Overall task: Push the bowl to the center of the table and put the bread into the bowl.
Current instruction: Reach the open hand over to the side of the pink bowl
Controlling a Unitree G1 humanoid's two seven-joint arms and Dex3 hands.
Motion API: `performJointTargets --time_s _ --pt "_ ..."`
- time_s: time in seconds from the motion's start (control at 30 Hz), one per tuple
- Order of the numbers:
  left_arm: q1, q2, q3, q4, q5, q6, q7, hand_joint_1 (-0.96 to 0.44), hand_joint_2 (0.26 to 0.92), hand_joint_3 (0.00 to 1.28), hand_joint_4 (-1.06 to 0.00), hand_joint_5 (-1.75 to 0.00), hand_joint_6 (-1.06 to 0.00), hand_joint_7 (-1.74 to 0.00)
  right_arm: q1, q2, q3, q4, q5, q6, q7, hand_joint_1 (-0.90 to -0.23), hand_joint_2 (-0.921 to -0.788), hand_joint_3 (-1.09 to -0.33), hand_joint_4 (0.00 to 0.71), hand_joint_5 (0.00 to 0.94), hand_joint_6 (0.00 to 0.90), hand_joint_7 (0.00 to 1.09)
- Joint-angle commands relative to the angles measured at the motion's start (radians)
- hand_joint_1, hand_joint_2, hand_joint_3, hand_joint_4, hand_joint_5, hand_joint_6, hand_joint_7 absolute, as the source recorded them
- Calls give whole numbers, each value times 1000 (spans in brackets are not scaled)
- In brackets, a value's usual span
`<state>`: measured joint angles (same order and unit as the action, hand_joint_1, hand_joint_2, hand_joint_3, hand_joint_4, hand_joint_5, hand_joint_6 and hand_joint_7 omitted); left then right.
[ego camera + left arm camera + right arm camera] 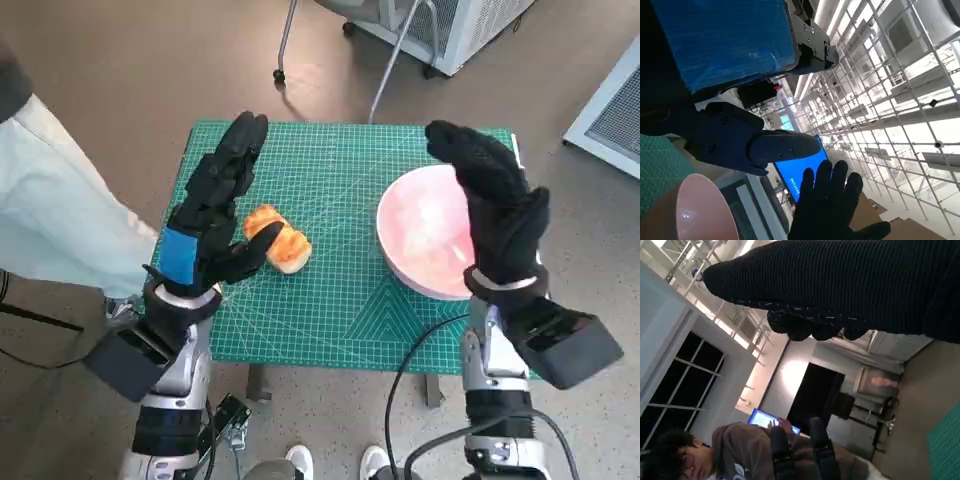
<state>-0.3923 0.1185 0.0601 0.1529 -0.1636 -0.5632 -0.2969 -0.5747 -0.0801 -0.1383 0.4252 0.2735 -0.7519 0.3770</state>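
Hovering above the green mat (pixel 330 290) on the desk, the left robot hand (pixel 215 205) has its fingers spread and holds nothing; its thumb seems just beside the bread (pixel 278 238), though contact is hard to judge. The bread lies on the mat's left half. The pink bowl (pixel 425 245) sits near the right edge, under the raised right robot hand (pixel 490 195), whose fingers are apart and empty.

I read this as lab: green cutting mat (pixel 340 290) over small table, grey floor (pixel 120 70), white equipment cabinet (pixel 470 25) far side, person at laptop (pixel 771 421), exposed ceiling grid (pixel 900 85).
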Motion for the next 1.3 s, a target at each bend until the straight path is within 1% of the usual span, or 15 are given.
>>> performJointTargets --time_s 0.03,0.07,0.13,0.27,0.37,0.4,0.57,0.6,0.77,0.87,0.97,1.13,1.23,1.3 --pt "7 12 9 6 -11 -3 -8 -469 921 316 -248 -1 -346 -14 17 -43 -49 45 20 -9 -3 -638 -921 -759 266 1 -1 745" --pt "8 12 9 5 -12 -3 -9 -469 921 315 -248 -1 -346 -14 16 -48 -56 51 19 -13 -6 -641 -921 -766 266 1 -1 750" --pt "7 14 11 8 -16 -3 -12 -469 921 315 -248 -1 -346 -14 12 -63 -80 75 1 -32 -31 -641 -921 -774 265 1 -1 752" --pt "7 15 13 15 -19 -7 -18 -469 921 313 -249 -1 -347 -14 -1 -91 -122 144 -49 -76 -98 -625 -921 -789 265 1 -1 746" --pt "10 15 15 16 -22 -9 -21 -470 921 312 -249 -1 -347 -14 -10 -125 -154 222 -103 -117 -165 -616 -921 -797 268 2 -1 738" --pt "10 15 15 17 -23 -9 -22 -470 921 312 -249 -1 -347 -14 -13 -133 -161 243 -115 -127 -182 -617 -921 -799 269 3 -1 735" --pt "11 20 25 31 -31 -19 -34 -471 921 311 -248 0 -347 -13 -23 -185 -191 374 -157 -172 -252 -610 -921 -798 271 4 -1 731" --pt "11 21 27 33 -32 -20 -36 -472 921 311 -247 0 -347 -13 -26 -193 -194 395 -163 -179 -262 -606 -921 -797 271 4 -1 729" --pt "10 27 37 48 -38 -30 -46 -475 921 309 -245 0 -347 -12 -32 -233 -206 510 -164 -187 -286 -596 -921 -796 269 3 -1 722" --pt "7 30 40 59 -41 -38 -50 -476 921 311 -245 0 -348 -12 -37 -251 -209 574 -164 -182 -295 -594 -921 -797 269 2 -1 718" --pt "5 31 42 65 -41 -43 -50 -476 921 313 -245 0 -348 -12 -41 -264 -205 638 -174 -178 -310 -589 -921 -800 270 3 0 711" --pt "0 30 41 69 -36 -45 -45 -476 921 315 -245 0 -348 -11 -46 -268 -189 717 -191 -164 -333 -569 -921 -807 275 3 45 622" --pt "-4 30 41 73 -34 -48 -43 -474 921 315 -245 0 -349 -11 -50 -261 -178 749 -199 -148 -347 -558 -921 -811 275 1 66 574" --pt "-7 31 42 78 -32 -50 -42 -473 921 316 -244 0 -349 -11 -55 -253 -175 768 -197 -134 -347 -550 -921 -820 276 2 78 550"
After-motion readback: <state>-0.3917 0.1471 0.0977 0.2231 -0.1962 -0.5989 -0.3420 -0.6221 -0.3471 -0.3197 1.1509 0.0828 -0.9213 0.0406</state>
